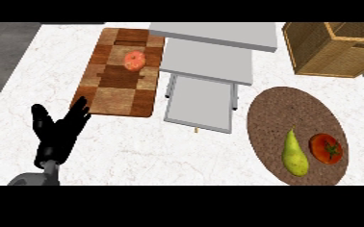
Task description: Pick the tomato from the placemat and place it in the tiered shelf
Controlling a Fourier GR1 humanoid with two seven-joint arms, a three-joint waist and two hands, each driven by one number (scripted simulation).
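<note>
**Tomato on the mat, untouched; no hand near it**

Tomato [326, 147], red, round, smooth-skinned with a green stem star on top, lies at the right side of the brown oval woven placemat [284, 110], just beside a yellow-green pear [295, 153] on its left. The two look close, maybe touching; can't tell for sure.

Handling guess: light, skin smooth and a bit slippery, flesh soft enough to bruise if squeezed hard. Round, so it may roll when nudged. Best hold is probably from above, fingers and thumb curling round the widest part, coming in from the right side so the pear isn't knocked.

Grey metal tiered shelf [210, 72] stands at mid bench, stepped levels, lowest tray nearest the robot; well apart from the tomato.

Left black hand [58, 127] shows at lower left over the white marble bench [142, 149], fingers spread and up, holding nothing, resting. Right hand doesn't show.

Also there: checkered wooden cutting board [121, 74] with a pinkish-orange round fruit [134, 60] on it, woven wicker basket [327, 48] at top right.

Pick not yet begun.
</note>
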